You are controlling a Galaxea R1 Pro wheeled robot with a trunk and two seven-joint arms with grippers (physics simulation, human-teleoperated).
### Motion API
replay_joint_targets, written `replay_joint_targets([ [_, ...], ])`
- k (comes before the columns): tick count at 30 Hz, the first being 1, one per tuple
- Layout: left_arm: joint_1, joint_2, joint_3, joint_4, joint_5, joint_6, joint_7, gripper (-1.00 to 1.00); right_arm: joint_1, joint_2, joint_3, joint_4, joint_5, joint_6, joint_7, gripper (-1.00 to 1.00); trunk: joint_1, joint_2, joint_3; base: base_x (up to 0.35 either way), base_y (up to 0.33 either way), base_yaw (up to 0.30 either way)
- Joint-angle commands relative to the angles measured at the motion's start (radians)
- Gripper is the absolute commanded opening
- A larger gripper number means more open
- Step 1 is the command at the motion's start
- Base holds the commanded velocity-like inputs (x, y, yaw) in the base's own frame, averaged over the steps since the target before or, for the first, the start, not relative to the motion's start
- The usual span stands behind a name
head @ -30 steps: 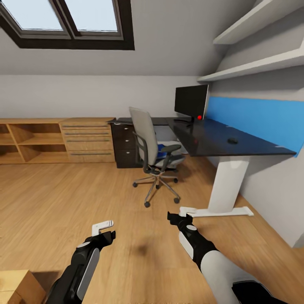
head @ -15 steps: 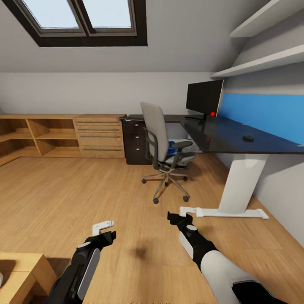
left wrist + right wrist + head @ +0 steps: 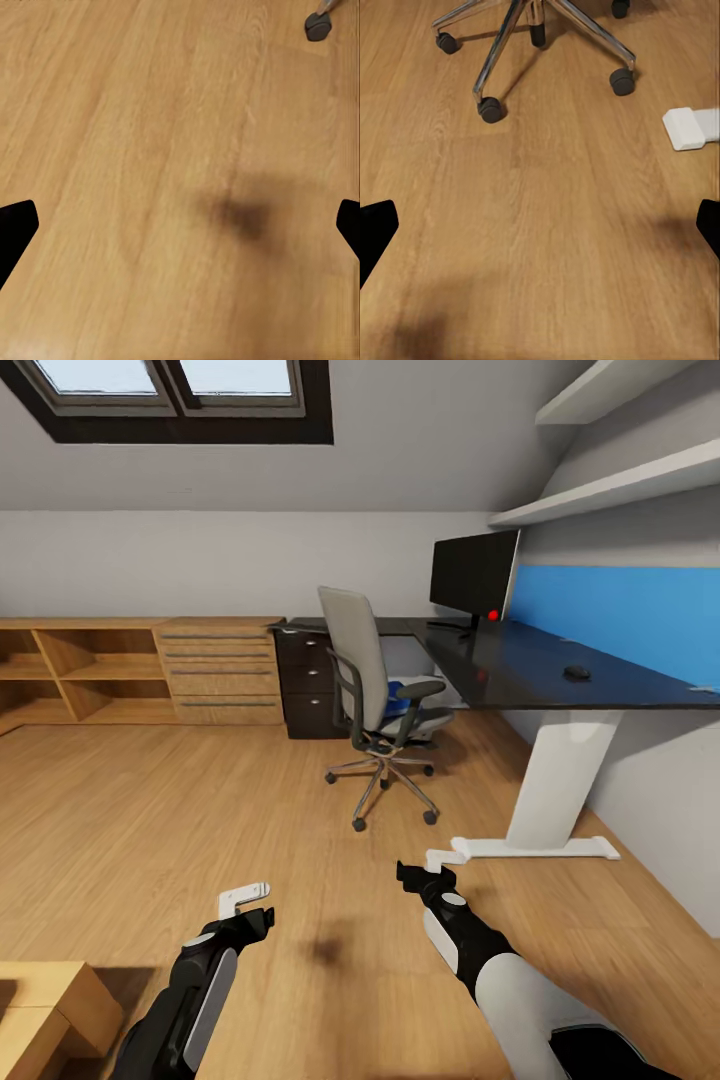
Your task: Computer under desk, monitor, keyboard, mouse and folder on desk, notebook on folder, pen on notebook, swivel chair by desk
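The swivel chair (image 3: 365, 678) stands on the wood floor in front of the black desk (image 3: 520, 675), its back toward me. The blue folder (image 3: 401, 700) shows on its seat. The monitor (image 3: 473, 572) stands at the desk's far corner, and the mouse (image 3: 576, 673) lies alone near the desk's right side. A flat grey thing (image 3: 283, 625) on the desk's far-left end is too small to name. Computer, keyboard, notebook and pen I cannot make out. My left gripper (image 3: 250, 908) (image 3: 180, 225) and right gripper (image 3: 425, 873) (image 3: 540, 225) hang open and empty over the floor, well short of the chair.
The desk's white leg and foot (image 3: 540, 845) (image 3: 690, 127) lie just ahead of my right gripper, beside the chair's castors (image 3: 489, 109). A light-wood cabinet (image 3: 130, 670) lines the back wall. A low wooden block (image 3: 45, 1010) sits at my near left. Wall shelves (image 3: 620, 485) hang above the desk.
The whole view has shifted, so the camera has moved: chair and desk now sit slightly further left and higher. Both arms keep the same pose, grippers open.
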Motion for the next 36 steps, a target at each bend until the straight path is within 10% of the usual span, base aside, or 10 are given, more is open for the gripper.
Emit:
replay_joint_targets([
  [1, 0.000, 0.000, 0.001, -0.002, 0.011, 0.003, 0.006, 1.00, -0.001, 0.000, 0.003, 0.001, -0.009, -0.005, -0.003, 1.00, 0.000, 0.000, 0.000, 0.000, 0.000, -0.196],
  [36, 0.000, 0.003, 0.001, 0.002, 0.009, 0.001, 0.003, 1.00, -0.001, 0.000, 0.001, -0.001, -0.006, -0.047, -0.004, 1.00, 0.000, 0.000, 0.014, 0.219, 0.000, -0.013],
])
